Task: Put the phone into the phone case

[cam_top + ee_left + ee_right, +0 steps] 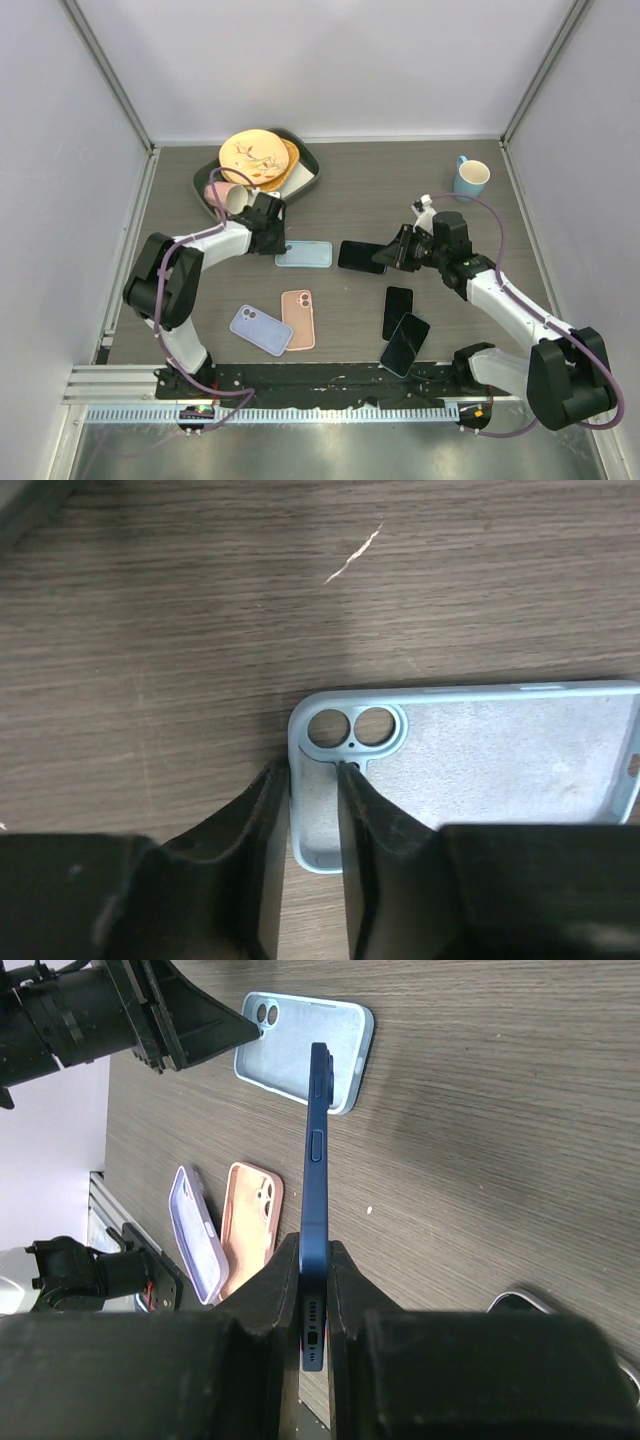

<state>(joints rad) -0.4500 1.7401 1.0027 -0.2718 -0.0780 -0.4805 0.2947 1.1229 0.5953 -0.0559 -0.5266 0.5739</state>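
L hand (312,775) sat astride camera-hole end rim of lt-blue case (490,765), one finger in, one out; pinched or not, can't tell | case lay flat on desk (400,190), open side up | R hand (315,1260) clamped on dk-blue phone (318,1130), held edge-on, just beside case

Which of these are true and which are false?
1. The right pincer holds a dark blue phone. True.
2. The light blue phone case lies inside up. True.
3. The blue mug stands in the tray. False: it stands apart, at the far right.
4. Four loose phones lie flat. False: only two black phones do.
5. The pink case lies beside the lilac case. True.
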